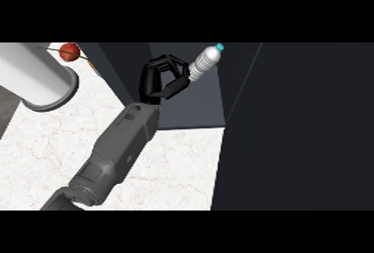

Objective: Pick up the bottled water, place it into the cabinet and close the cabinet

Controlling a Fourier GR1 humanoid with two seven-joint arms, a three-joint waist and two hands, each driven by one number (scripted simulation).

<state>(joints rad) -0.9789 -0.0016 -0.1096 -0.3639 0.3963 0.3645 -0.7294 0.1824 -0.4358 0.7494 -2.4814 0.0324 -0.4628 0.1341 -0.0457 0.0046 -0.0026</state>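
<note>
The bottled water [205, 61] is clear with a blue cap and leans to the upper right inside the open cabinet [191, 109], whose inside is dark grey. My left hand [162, 78] reaches into the cabinet from the lower left. Its fingers and thumb curl against the bottle's lower end, so the base is partly hidden. The cabinet door [306, 128] is a wide dark panel filling the right side of the view. My right hand does not show.
A large white cylinder [35, 79] stands at the upper left on the white marble counter [175, 168]. A red apple-like fruit [70, 51] lies behind it by the cabinet's left wall.
</note>
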